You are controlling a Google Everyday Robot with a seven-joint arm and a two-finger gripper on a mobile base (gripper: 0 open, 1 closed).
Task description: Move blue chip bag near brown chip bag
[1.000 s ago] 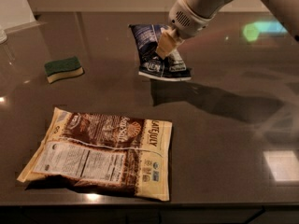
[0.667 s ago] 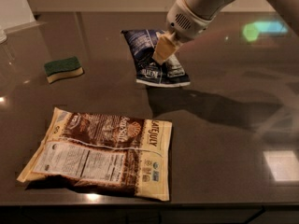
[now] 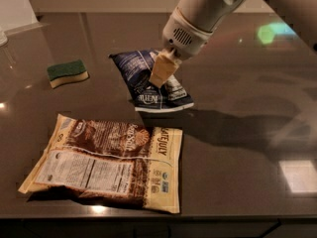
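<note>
The blue chip bag is dark navy with white label panels and hangs tilted just above the dark table, a little behind the brown chip bag. My gripper comes down from the upper right on a white arm and is opening at the blue chip bag near its middle. The brown chip bag lies flat at the front left, brown with cream-yellow edges and a white nutrition label. A small gap separates the blue bag's lower edge from the brown bag's top edge.
A green-and-yellow sponge lies at the left, behind the brown bag. The table's front edge runs along the bottom. The arm's shadow falls on the table to the right of the bags.
My gripper has carried the blue chip bag leftward and toward the front, closer to the brown chip bag. The brown bag and sponge have not moved.
</note>
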